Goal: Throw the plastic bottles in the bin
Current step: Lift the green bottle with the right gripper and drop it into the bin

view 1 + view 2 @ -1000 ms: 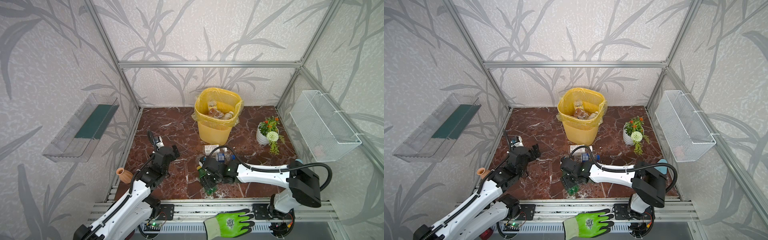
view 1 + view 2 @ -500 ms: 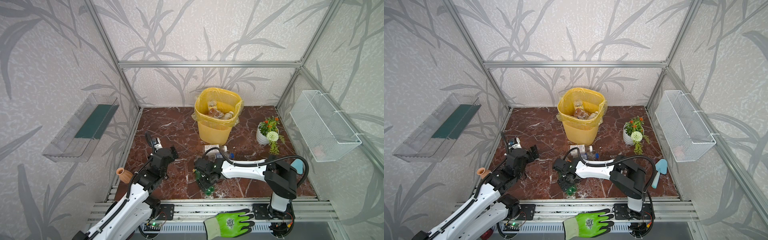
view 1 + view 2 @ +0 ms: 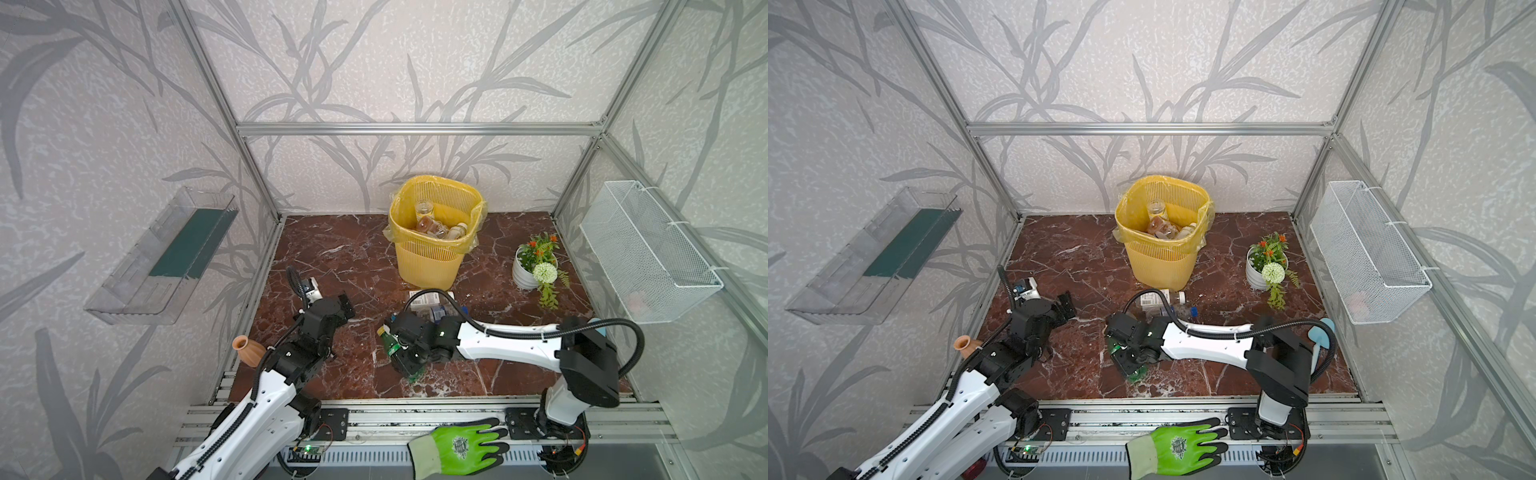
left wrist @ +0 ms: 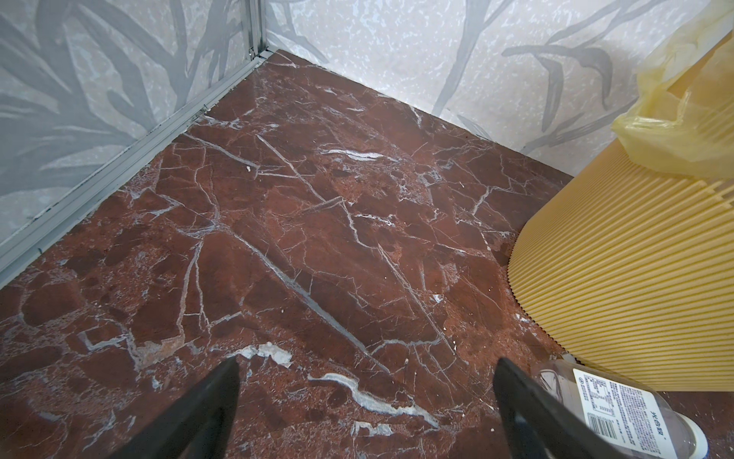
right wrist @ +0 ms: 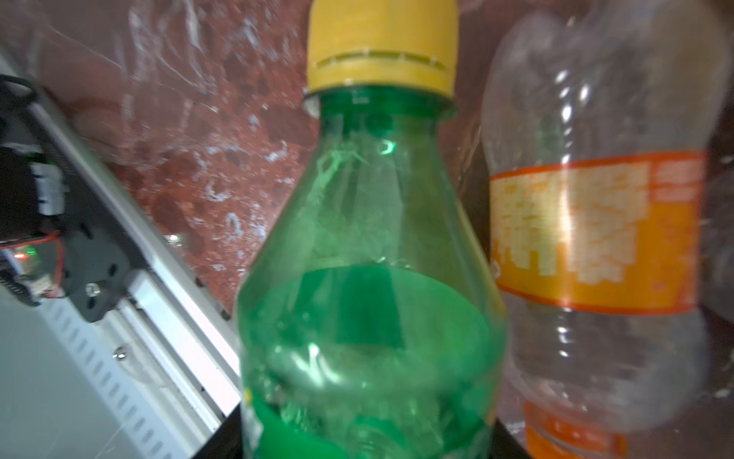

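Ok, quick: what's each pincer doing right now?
Left pincer: open, holding nothing.
Right pincer: set around the green bottle; whether it is clamped on it cannot be told.

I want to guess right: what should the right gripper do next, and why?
Probably grip the green bottle firmly and lift it: the right gripper is down over that bottle on the floor, and the yellow bin stands farther back.

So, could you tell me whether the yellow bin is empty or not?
Not empty: both top views show several clear bottles lying inside the bin.
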